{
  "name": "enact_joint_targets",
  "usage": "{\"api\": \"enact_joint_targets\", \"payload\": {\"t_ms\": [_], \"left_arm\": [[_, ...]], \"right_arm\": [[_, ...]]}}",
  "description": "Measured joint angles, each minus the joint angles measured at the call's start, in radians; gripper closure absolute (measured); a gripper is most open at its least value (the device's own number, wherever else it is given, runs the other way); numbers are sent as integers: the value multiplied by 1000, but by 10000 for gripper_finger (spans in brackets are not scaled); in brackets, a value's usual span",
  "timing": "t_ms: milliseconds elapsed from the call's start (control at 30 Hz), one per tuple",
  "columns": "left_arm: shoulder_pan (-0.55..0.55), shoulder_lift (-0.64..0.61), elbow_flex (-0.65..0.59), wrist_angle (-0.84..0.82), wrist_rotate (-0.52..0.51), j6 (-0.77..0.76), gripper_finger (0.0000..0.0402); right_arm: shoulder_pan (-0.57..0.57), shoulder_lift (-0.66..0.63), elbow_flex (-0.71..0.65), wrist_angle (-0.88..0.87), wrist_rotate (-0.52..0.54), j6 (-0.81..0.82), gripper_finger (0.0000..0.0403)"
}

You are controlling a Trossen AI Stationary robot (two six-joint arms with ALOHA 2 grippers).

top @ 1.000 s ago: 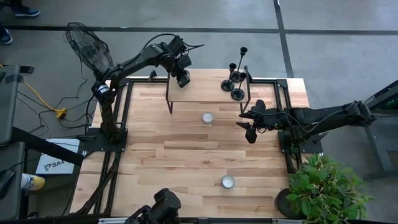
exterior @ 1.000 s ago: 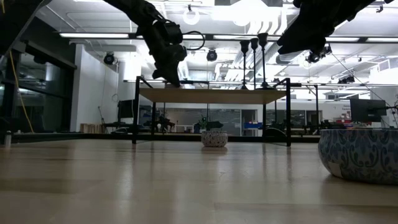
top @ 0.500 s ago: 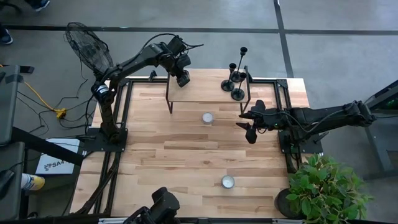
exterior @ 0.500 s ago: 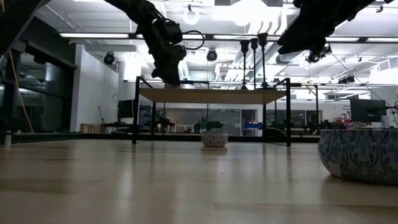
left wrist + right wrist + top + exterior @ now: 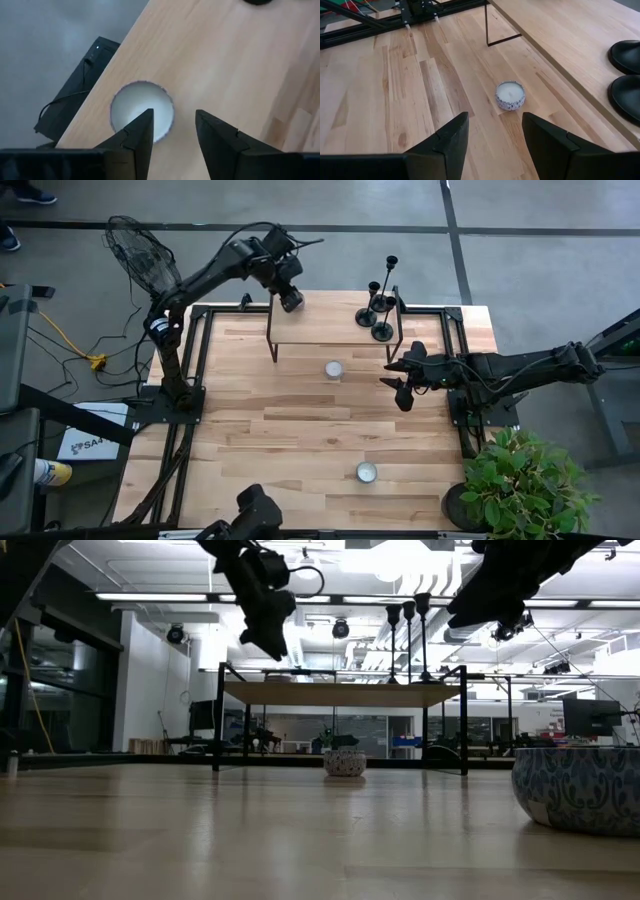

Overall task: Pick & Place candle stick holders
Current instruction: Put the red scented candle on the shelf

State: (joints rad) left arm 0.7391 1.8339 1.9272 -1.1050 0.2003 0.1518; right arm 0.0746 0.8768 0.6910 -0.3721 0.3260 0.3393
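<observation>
Three black candle stick holders (image 5: pixel 378 308) stand on their round bases at the right end of a raised wooden shelf (image 5: pixel 330 332); they also show in the low view (image 5: pixel 408 640). My left gripper (image 5: pixel 291 302) is open above the shelf's far left part. In the left wrist view (image 5: pixel 172 131) its fingers stand over a small white candle tin (image 5: pixel 135 102) near the shelf's edge, without touching it. My right gripper (image 5: pixel 400 390) is open and empty above the table, right of centre and near the shelf's right legs; it also shows in the right wrist view (image 5: pixel 495 135).
A candle tin (image 5: pixel 333 369) sits on the table under the shelf's near edge. Another tin (image 5: pixel 366 472) sits near the table's front. A potted plant (image 5: pixel 525 485) stands at the near right corner. A wire fan (image 5: pixel 140 255) stands beyond the far left.
My left gripper has risen from the shelf top. The candle stick holders have kept still.
</observation>
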Motion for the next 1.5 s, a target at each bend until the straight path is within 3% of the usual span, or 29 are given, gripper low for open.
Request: {"api": "enact_joint_targets", "payload": {"t_ms": [267, 800, 967, 1167, 1500], "left_arm": [[-26, -5, 42, -126, 55, 1, 259], [-376, -26, 37, -168, -143, -27, 259], [-508, -26, -72, -3, -207, -51, 259], [-625, -25, -315, 263, -237, 47, 259], [-647, -25, -700, 857, -285, 142, 259]], "right_arm": [[0, 0, 0, -6, 0, 0, 222], [0, 0, 0, -96, -4, 24, 222], [0, 0, -2, -119, 6, 22, 222], [0, -1, -68, -118, 6, 20, 222], [0, -21, -185, -18, 11, -9, 222]]}}
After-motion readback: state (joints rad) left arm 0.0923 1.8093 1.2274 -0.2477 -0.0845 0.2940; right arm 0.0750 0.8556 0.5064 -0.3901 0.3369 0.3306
